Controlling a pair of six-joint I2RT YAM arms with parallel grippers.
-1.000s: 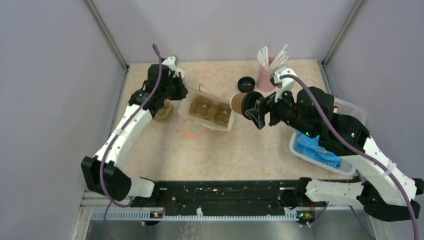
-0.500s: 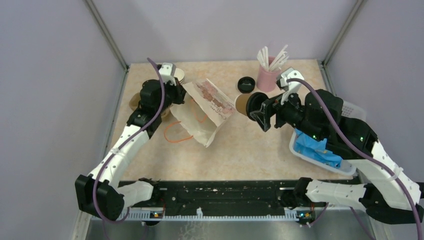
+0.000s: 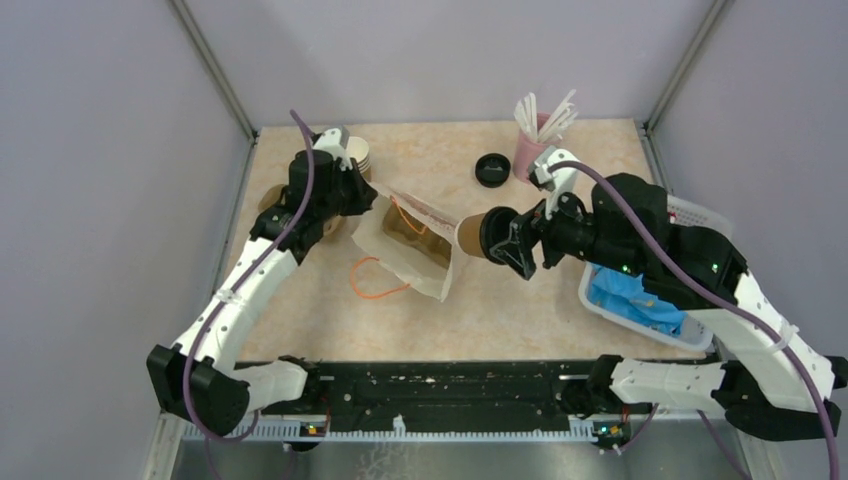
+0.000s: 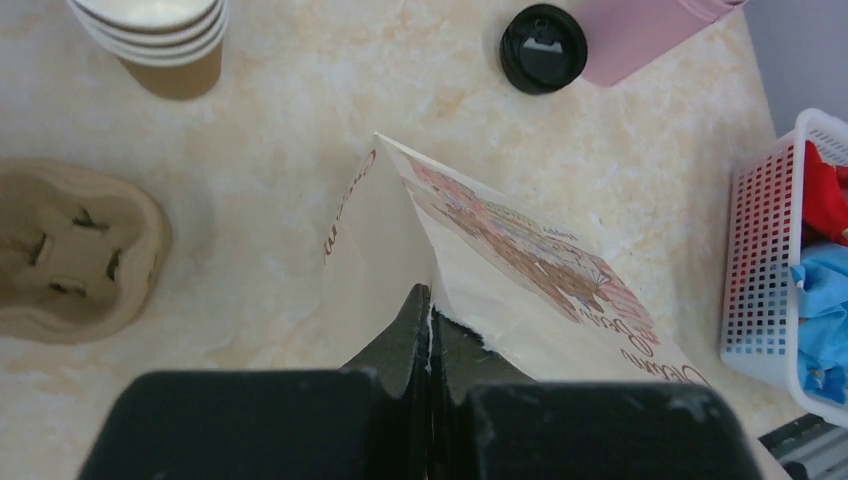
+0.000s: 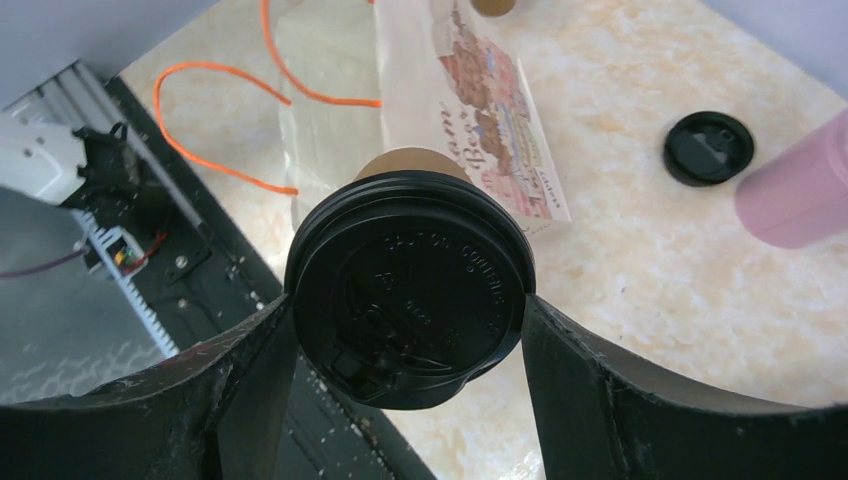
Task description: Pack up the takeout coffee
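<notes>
**Q:** What does the takeout coffee (image 3: 476, 234) look like?

**A:** It is a small brown paper cup closed by a round black plastic lid. In the right wrist view the lid (image 5: 408, 300) shows raised lettering. It fills the middle of the frame, and only a sliver of brown wall shows above it.

**Q:** Where is it, and which way does it point?

**A:** It is at the centre of the top view, lifted off the tabletop (image 3: 520, 310) and turned on its side. Its long axis runs nearly level, left to right. The lid faces right, toward the right arm, and the base faces left, just beside the open mouth of the paper bag (image 3: 425, 262). Whether base and bag touch cannot be told.

**Q:** What are the claws doing?

**A:** The right claw (image 3: 505, 240) grasps the cup at the lid rim, one finger on each side. The left claw (image 4: 428, 320) is clenched on the bag's upper edge, at the upper left of the top view.
</notes>
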